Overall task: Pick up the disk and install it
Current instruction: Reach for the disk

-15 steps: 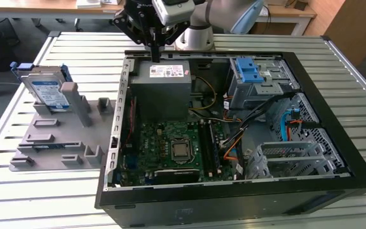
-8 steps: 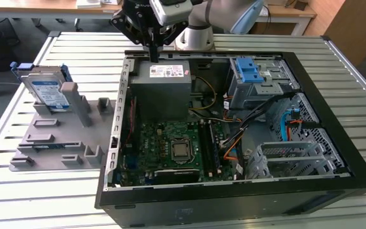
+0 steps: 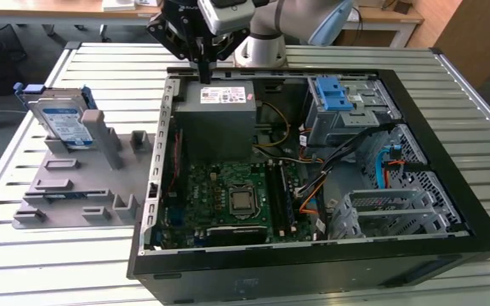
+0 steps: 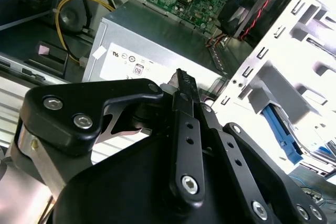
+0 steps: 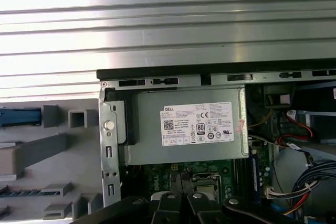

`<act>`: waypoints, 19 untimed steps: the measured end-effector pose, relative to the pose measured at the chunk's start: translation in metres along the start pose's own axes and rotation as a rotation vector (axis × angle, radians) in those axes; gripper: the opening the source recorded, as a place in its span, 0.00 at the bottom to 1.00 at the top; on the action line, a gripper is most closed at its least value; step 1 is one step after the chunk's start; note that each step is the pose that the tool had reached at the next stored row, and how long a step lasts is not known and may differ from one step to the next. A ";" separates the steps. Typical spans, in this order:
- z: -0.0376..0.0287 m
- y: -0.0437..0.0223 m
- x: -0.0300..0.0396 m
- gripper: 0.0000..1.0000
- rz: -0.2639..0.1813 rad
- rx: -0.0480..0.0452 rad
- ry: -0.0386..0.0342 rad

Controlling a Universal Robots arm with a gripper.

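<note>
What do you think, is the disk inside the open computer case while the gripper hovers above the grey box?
No. The exterior view shows the disk standing in the grey fixture beside the case, not inside it; the gripper does hover above the grey box.

Above the grey power supply box [image 3: 217, 118] the air is open, save the end effector [image 3: 203, 78]. On the exterior view's right of the box, cables [image 3: 356, 153] and a drive cage [image 3: 347, 105] crowd the space.

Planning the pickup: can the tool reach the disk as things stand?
Probably yes: the disk stands upright in the grey holder outside the case, top exposed; the tool hangs above the power supply, nothing between.
</note>
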State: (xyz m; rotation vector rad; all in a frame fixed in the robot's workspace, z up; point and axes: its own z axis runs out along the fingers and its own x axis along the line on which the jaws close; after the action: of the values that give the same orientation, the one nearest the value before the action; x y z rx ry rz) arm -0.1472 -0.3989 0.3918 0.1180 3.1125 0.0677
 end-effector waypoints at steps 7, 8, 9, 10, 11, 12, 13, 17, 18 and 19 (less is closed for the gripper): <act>0.0003 -0.0001 0.0015 0.11 0.000 0.0000 0.0000; 0.0003 -0.0001 0.0017 0.11 0.000 0.0001 0.0001; 0.0004 -0.0002 0.0019 0.11 0.000 0.0000 0.0000; 0.0005 -0.0002 0.0023 0.11 0.000 0.0000 0.0000; 0.0006 -0.0002 0.0025 0.11 0.000 0.0000 0.0000; 0.0006 -0.0002 0.0027 0.11 0.000 0.0001 0.0001; 0.0006 -0.0003 0.0031 0.11 0.000 0.0000 0.0001; 0.0008 -0.0004 0.0052 0.11 0.000 0.0000 0.0000; 0.0009 -0.0005 0.0057 0.11 0.000 0.0000 0.0000; 0.0011 -0.0005 0.0062 0.11 0.000 0.0000 0.0000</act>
State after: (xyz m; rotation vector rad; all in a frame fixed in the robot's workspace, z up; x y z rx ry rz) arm -0.1534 -0.3989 0.3906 0.1181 3.1125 0.0677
